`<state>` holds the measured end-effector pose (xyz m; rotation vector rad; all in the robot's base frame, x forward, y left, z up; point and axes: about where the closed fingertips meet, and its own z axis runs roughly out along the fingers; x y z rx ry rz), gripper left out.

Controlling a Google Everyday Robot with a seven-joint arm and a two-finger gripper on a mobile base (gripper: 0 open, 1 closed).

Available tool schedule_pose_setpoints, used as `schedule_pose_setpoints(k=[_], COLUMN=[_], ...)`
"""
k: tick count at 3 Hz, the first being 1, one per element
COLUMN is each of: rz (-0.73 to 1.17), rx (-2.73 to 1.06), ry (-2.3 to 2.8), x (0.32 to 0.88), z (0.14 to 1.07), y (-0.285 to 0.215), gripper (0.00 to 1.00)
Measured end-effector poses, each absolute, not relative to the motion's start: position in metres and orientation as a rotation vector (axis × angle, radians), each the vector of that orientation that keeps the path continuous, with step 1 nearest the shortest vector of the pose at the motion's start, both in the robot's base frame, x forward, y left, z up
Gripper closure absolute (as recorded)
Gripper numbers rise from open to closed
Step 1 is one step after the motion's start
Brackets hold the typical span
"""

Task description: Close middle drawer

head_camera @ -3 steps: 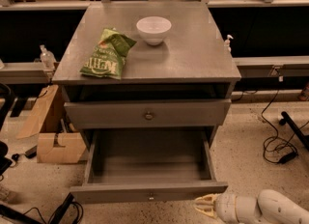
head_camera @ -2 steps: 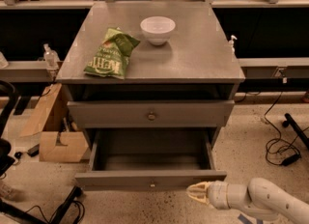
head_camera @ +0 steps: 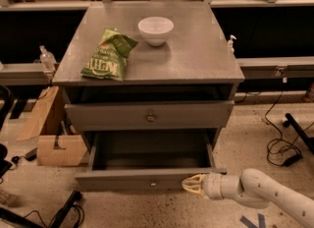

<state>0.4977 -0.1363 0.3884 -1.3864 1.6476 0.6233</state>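
Observation:
The middle drawer (head_camera: 127,179) is a grey drawer pulled far out of the cabinet, below the upper drawer. Its plain box inside (head_camera: 152,151) holds nothing, and a small round knob (head_camera: 153,184) sits on its flat front. My gripper (head_camera: 191,185) is low at the right end of that front, pointing left with its cream fingertips against or right at the front panel. The fingers look shut and hold nothing. The white arm (head_camera: 265,192) comes in from the lower right. Any drawer under the open one is hidden.
The upper drawer (head_camera: 149,116) stands nearly closed. On the cabinet top (head_camera: 196,55) lie a green chip bag (head_camera: 108,55) and a white bowl (head_camera: 155,29). A cardboard box (head_camera: 51,133) stands on the floor to the left, and cables (head_camera: 282,151) lie to the right.
My gripper has moved left to the open drawer's front. The drawer front now sits further in towards the cabinet than before.

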Motion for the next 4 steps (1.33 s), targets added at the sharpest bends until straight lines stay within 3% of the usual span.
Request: schedule_pose_setpoints(k=[4], rz=[0.601], rx=[-1.388], ry=[1.614], x=[0.575], z=[0.392], y=[-0.105], gripper=[1.00])
